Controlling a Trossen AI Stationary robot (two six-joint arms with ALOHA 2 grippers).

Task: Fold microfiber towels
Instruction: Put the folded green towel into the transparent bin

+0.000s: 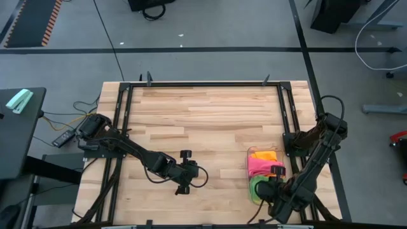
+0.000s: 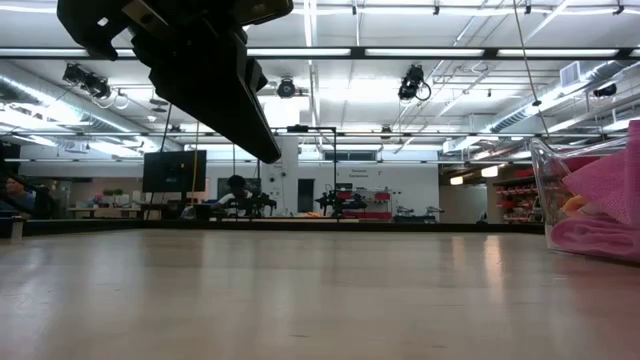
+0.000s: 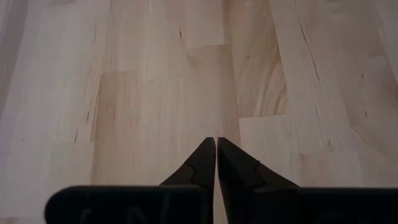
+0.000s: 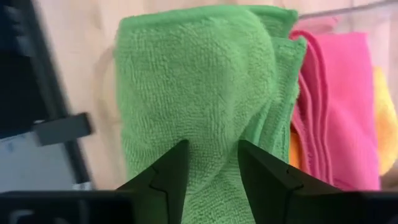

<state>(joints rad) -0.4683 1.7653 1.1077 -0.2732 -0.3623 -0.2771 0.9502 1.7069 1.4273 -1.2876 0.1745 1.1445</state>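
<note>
The right gripper hangs over the clear plastic bin at the table's right front, its two dark fingers parted with a fold of the green towel showing between them. From the right wrist view it is hard to say whether or not the pads press the cloth or straddle it. The green towel is thick, nubby microfibre, bunched into a rounded hump with a stitched hem curling along one side. Just beside it lies a pink towel, folded in several layers, and past that a strip of yellow-orange towel. In the high view the same stack shows inside the bin, orange farthest from the front edge, pink in the middle, green nearest the gripper.

The right arm reaches from its mount at the table's right edge, bent forward toward the bin. The left gripper sits over bare wooden table near the front centre, fingers pressed together and empty, its arm stretched diagonally from the left side.
</note>
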